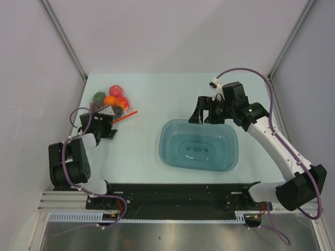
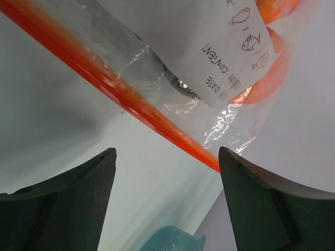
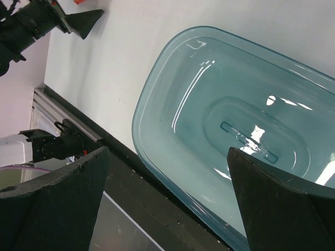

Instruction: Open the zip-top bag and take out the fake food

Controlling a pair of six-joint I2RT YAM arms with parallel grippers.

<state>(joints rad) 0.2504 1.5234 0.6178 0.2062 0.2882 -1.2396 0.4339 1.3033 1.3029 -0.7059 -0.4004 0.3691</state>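
The zip-top bag (image 1: 111, 101) lies at the far left of the table with the fake food inside: a red fruit (image 1: 116, 90), an orange one (image 1: 109, 100) and a green one (image 1: 99, 97) show through. Its orange-red zip strip (image 1: 125, 116) points right. My left gripper (image 1: 103, 123) is open, right at the bag's near side. In the left wrist view the strip (image 2: 131, 102) runs diagonally just ahead of the open fingers (image 2: 68, 204), not between them; the bag's white label (image 2: 230, 57) is above. My right gripper (image 1: 203, 117) is open and empty, above the tub's far rim.
A teal translucent tub (image 1: 230, 157) stands empty at centre right; it fills the right wrist view (image 3: 157, 99) under the open right gripper (image 3: 168, 150). A black rail (image 1: 172, 191) runs along the near edge. White walls close in both sides.
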